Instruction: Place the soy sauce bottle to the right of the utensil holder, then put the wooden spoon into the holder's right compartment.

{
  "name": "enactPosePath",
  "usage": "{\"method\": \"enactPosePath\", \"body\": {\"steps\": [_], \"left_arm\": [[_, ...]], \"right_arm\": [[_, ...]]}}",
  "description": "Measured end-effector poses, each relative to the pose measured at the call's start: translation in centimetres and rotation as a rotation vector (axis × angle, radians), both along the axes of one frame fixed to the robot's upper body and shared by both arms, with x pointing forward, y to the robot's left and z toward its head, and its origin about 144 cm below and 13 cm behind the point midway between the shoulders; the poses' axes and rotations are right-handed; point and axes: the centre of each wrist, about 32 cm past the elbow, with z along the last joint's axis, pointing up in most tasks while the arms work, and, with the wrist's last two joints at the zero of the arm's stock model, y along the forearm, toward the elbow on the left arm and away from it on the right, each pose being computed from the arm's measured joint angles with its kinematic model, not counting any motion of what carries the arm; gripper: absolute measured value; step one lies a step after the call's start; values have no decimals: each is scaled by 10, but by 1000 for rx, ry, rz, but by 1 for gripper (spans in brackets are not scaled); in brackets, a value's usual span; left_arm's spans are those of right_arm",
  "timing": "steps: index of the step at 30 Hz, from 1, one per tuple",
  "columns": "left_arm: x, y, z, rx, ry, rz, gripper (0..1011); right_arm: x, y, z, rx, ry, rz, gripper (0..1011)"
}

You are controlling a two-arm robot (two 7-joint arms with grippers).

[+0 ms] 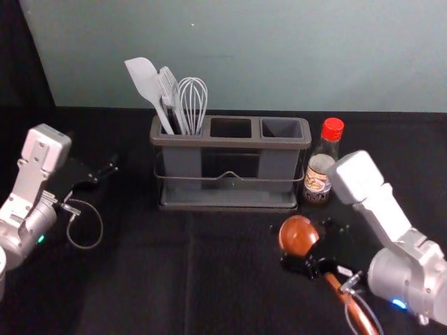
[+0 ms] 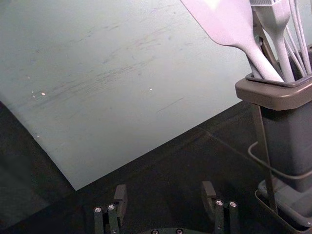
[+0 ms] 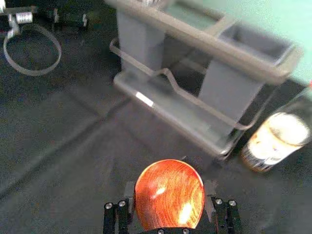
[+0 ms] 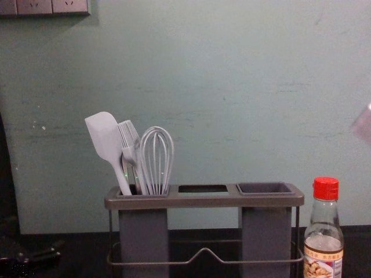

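Grey utensil holder (image 1: 183, 162): just the one, with three openings up top
Utensils: at least three, all crammed in the left compartment: one spatula (image 1: 144, 80), one brush (image 1: 167, 85), one whisk (image 1: 193, 96)
Soy sauce bottle (image 1: 320, 164): one, stood upright just right of the holder, red cap on
Wooden spoon (image 1: 299, 236): one, out front of the holder's right end
Right pincer (image 1: 311, 237): closed on the spoon's bowl, gripping it
Left pincer (image 1: 98, 164): wide open with nothing in it, was parked left of the holder

Head looks down, chest level; both share holder (image 1: 230, 142).
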Motion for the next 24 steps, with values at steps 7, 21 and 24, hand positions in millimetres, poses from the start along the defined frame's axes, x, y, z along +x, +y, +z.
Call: {"method": "enactPosePath", "body": {"steps": [7, 21, 24], "left_arm": [[0, 0, 0, 0, 0, 0, 1005], [0, 0, 0, 0, 0, 0, 1005], [0, 0, 0, 0, 0, 0, 1005]], "right_arm": [[-19, -10, -4, 73, -175, -37, 838], [-36, -25, -13, 189, -368, -84, 838], [-35, -26, -15, 181, -356, -94, 838]]}}
